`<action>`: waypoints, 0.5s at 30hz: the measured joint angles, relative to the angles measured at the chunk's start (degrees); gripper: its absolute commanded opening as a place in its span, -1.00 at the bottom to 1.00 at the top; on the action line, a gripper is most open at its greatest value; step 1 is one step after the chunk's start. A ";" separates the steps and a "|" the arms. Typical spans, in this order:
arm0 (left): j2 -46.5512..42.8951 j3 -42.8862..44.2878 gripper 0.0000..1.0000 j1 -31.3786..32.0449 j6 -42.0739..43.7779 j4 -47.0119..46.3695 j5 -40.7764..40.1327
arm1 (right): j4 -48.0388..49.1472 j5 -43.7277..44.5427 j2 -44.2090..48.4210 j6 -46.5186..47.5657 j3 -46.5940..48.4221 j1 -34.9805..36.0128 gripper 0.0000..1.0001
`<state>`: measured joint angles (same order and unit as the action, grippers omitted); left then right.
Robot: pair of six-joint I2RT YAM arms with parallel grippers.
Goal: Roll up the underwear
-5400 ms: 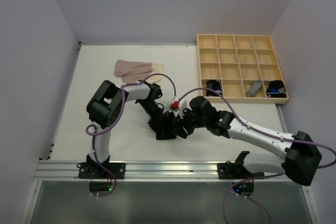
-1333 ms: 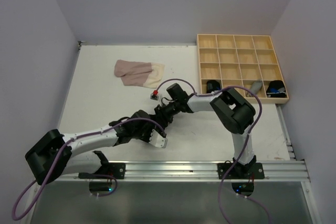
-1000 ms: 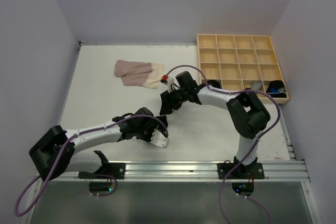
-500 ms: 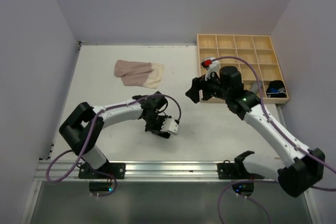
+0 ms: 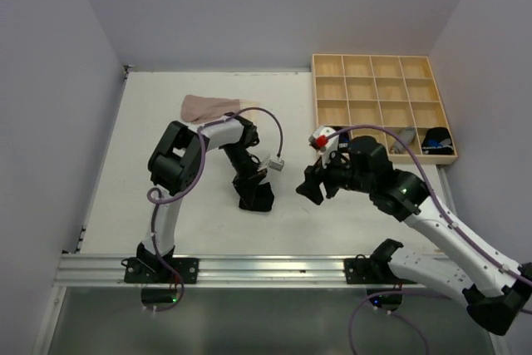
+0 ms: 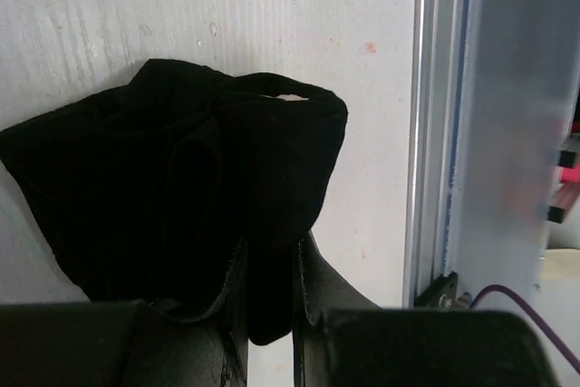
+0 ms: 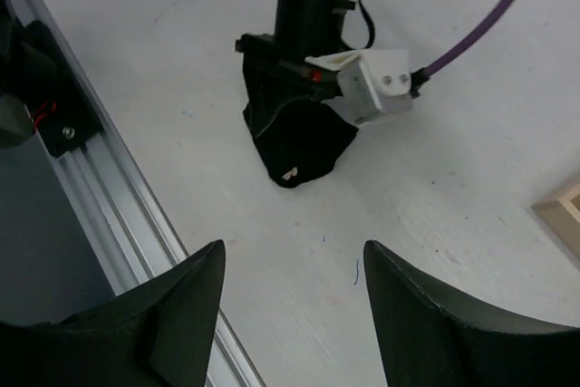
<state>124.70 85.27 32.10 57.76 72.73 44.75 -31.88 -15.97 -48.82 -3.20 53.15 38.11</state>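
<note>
A black underwear [image 5: 257, 196] lies bunched on the white table near the front; it also shows in the left wrist view [image 6: 181, 206] and the right wrist view [image 7: 299, 138]. My left gripper [image 5: 249, 190] is shut on a fold of it [image 6: 270, 296], pressing down from above. My right gripper [image 5: 316, 189] is open and empty, hovering to the right of the black garment, also seen in the right wrist view [image 7: 290, 314]. A pale beige-pink underwear [image 5: 208, 107] lies at the back left, partly hidden by the left arm.
A light wooden tray [image 5: 382, 81] of square compartments stands at the back right; rolled dark and grey garments [image 5: 436, 140] sit in its front row. The metal rail [image 5: 266, 268] runs along the table's front edge, close to the black garment [image 6: 435, 178].
My left gripper barely moved and closed further on the black underwear. My right arm drew back from the tray toward the front and now hovers open right of it.
</note>
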 measured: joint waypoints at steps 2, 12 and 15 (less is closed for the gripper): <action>2.10 1.60 -0.95 -0.66 0.02 2.19 1.38 | -0.92 0.39 -2.75 1.46 -0.02 4.24 0.30; 9.51 4.02 -0.89 -1.60 -0.59 11.69 4.81 | 1.99 11.72 -25.44 12.31 2.84 22.27 0.30; 10.86 3.50 -0.83 -1.60 -1.14 13.53 5.16 | 5.25 14.01 -31.50 17.25 3.48 25.55 0.32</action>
<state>135.57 88.77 30.50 56.62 86.26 49.91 -26.63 -1.96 -80.31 14.04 56.62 63.66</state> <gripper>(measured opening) 0.191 0.651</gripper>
